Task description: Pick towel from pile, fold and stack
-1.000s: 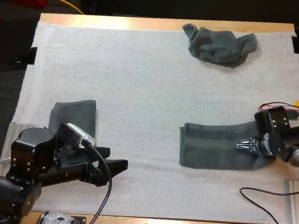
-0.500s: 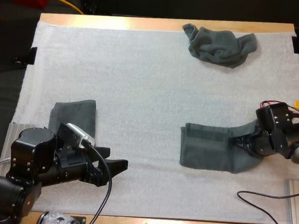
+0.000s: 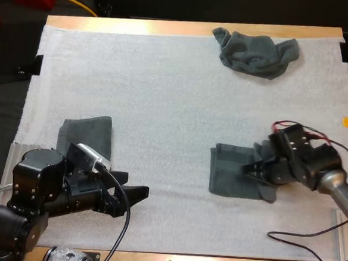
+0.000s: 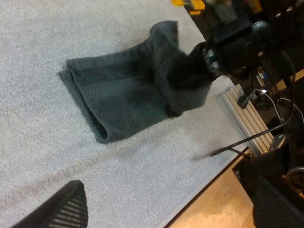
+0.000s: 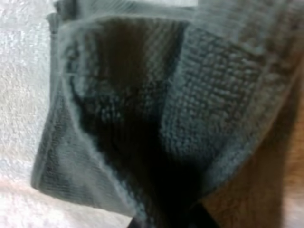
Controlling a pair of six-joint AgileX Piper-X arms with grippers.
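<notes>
A dark grey-green towel point(image 3: 230, 177) lies flat on the white mat at the right, its right end lifted and carried over its own middle. My right gripper point(image 3: 252, 170) is shut on that lifted end. The same towel point(image 4: 114, 102) appears in the left wrist view with the right gripper point(image 4: 204, 64) on its raised fold. In the right wrist view the towel point(image 5: 156, 95) hangs close in draped folds. A crumpled towel point(image 3: 254, 51) sits at the far edge. A folded towel point(image 3: 87, 133) lies at the left, just behind my left gripper point(image 3: 133, 186), which is open, its fingers point(image 4: 66, 209) wide apart.
The white mat point(image 3: 164, 94) covers most of the wooden table point(image 3: 187, 28). A metal rail point(image 4: 247, 116) runs along the table's right side, with cables beside it. The mat's middle is bare.
My right gripper has moved left, dragging the towel's right end up and over towards the towel's left half. The left arm has stayed still.
</notes>
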